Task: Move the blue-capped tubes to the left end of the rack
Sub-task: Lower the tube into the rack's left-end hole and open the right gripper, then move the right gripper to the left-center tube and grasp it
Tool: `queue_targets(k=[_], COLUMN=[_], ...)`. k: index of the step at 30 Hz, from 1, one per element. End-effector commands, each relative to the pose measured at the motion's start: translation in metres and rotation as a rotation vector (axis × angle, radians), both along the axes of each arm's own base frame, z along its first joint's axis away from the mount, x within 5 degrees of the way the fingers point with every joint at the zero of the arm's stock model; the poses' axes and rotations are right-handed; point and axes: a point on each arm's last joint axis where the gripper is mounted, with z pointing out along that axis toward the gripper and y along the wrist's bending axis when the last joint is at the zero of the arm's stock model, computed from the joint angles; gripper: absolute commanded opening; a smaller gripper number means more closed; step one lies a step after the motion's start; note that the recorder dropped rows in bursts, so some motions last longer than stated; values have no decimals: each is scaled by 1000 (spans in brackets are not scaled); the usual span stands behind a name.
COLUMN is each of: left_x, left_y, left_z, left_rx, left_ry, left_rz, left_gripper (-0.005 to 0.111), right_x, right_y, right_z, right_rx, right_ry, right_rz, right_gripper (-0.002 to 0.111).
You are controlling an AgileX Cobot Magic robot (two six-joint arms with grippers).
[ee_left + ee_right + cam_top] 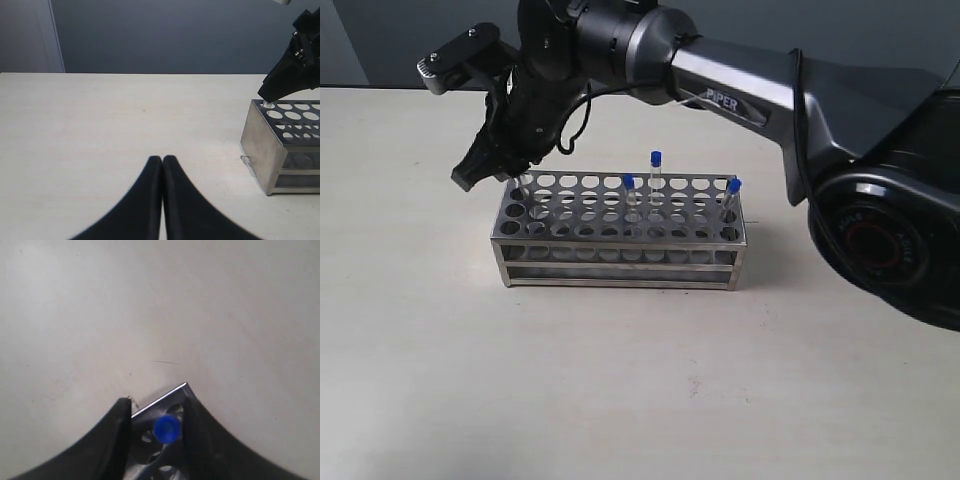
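Observation:
The steel rack [620,252] stands mid-table. Three blue-capped tubes stand upright in it: one in the middle [628,183], one behind it [656,159], one at the right end [734,187]. My right gripper [503,172] reaches across to the rack's left end. In the right wrist view a fourth tube's blue cap [166,428] sits over the rack's corner [165,399], between the parted fingers of the right gripper [156,410] and close to one finger. My left gripper [163,160] is shut on nothing, low over bare table, left of the rack [260,145].
The right arm's long grey link [740,95] spans above and behind the rack, and a black joint of it sits at the right. Pale tabletop [620,380] surrounds the rack. A dark wall runs along the table's back edge.

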Motion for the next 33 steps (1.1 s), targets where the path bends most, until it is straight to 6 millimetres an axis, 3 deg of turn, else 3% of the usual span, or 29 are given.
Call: queue_targets(k=[1,9,15,18,22,33], left_x=[0,0,0,0,0,0], left_y=[-1,-1,-1,-1,-1,-1], left_z=[2,2,2,2,2,2], left_rx=[-1,-4,-4,-4,-4,-4], left_ry=[-12,-12,-12,-12,-12,-12], left_rz=[-8,-8,-8,-8,-8,-8], left_gripper=[1,1,1,1,1,1], right_x=[-2,-3,-15,-14,-8,-11], right_y=[-1,-16,-47,-57,-65,-78], right_z=[3,41,77,83,80,35], right_rx=[-1,-19,-155,-211,-215,-314], right_ry=[16,-50,-10,-17,2,145], right_rz=[-8,-78,-200,-235,-281,-311], right_gripper=[40,40,40,40,40,40])
